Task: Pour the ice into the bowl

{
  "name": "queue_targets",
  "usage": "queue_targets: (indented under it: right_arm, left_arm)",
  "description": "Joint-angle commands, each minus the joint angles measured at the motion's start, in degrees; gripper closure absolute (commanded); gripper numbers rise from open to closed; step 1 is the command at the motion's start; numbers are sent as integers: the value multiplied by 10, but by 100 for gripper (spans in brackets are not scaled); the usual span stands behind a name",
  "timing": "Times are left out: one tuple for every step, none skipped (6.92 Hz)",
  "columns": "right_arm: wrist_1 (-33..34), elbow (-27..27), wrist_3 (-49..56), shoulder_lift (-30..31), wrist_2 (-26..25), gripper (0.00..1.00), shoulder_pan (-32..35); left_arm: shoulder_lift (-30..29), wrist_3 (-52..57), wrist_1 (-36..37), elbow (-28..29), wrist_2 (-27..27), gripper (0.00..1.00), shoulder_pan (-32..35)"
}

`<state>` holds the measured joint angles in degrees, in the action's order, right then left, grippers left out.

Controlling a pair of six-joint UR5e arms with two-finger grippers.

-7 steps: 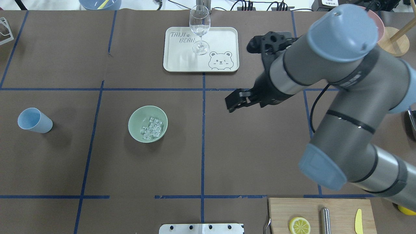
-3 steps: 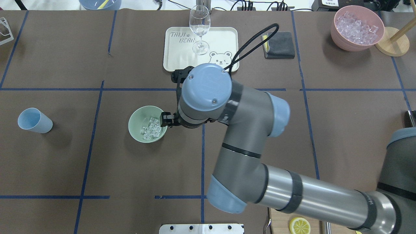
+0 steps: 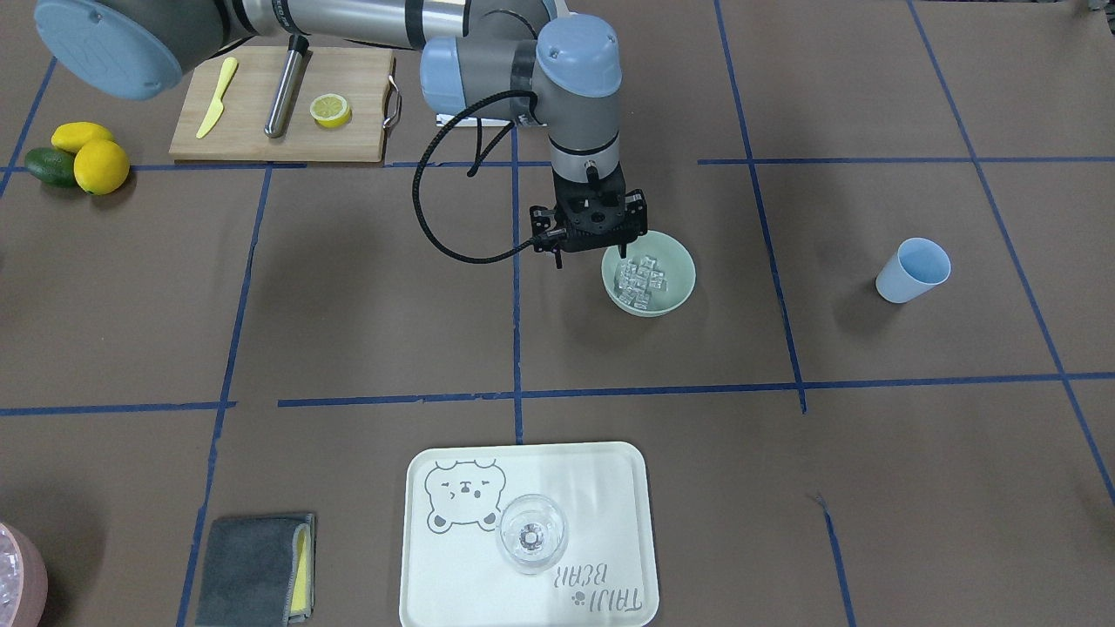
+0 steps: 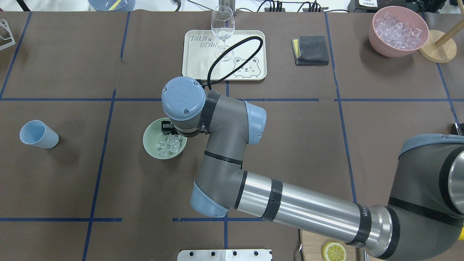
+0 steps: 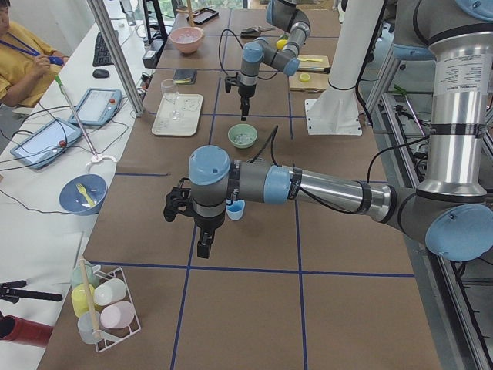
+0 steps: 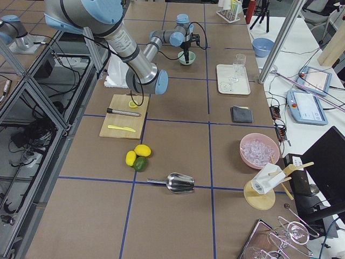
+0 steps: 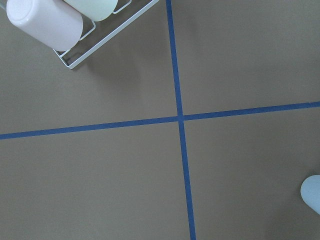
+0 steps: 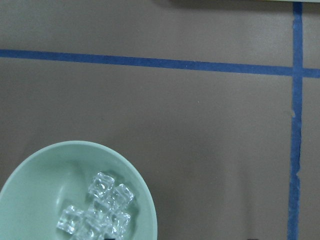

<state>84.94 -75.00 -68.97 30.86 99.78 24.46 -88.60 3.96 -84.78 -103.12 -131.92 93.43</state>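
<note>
1. Located the bowl (image 3: 679, 280) upright on the table (image 3: 348, 305), just to the robot's left of the centre tape line (image 3: 516, 348).
2. Found the ice (image 3: 638, 280) heaped inside the bowl as a cluster of clear cubes across the bottom.
3. Recorded the right gripper (image 3: 591, 255) pointing straight down over the bowl's rim on the side toward the robot's right, partly above the bowl's inside and partly above the table. Could not tell whether it touched the rim.
4. Read the right jaws as spread apart, with nothing between them.
5. Saw the left gripper (image 5: 203, 247) only in the exterior left view, pointing down above the table, well apart from the blue cup (image 3: 912, 269) and the bowl. Could not tell whether its jaws were spread or closed.
6. Noted the blue cup on the robot's left side of the table, well apart from the bowl.
7. Noted a tray (image 3: 610, 488) across the table from the robot, carrying a wine glass (image 3: 531, 533).
8. Noted a pink bowl (image 4: 380, 45) of ice cubes at the far corner on the robot's right.
</note>
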Motion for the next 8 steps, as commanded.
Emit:
queue_targets:
  right_arm:
    - [-7, 39, -1, -12, -4, 14, -8]
    - [-7, 50, -9, -19, -3, 18, -9]
    - [-8, 61, -11, -25, -3, 27, -10]
    - [-8, 64, -12, -26, -3, 41, -11]
    - [-8, 64, -11, -27, -3, 65, -13]
    - [-9, 64, -11, -29, -3, 83, -16]
    - [-21, 65, -15, -29, -3, 96, -17]
    - [-33, 67, -20, -29, -3, 100, -20]
  left_arm:
    - [0, 0, 0, 0, 0, 0, 0]
    - [0, 0, 0, 0, 0, 0, 0]
    - [0, 0, 0, 0, 0, 0, 0]
    - [0, 0, 0, 0, 0, 0, 0]
    - [0, 0, -1, 0, 0, 0, -1]
    - [0, 0, -1, 0, 0, 0, -1]
    - [-1, 0, -1, 0, 0, 0, -1]
    - [-1, 0, -1, 0, 0, 0, -1]
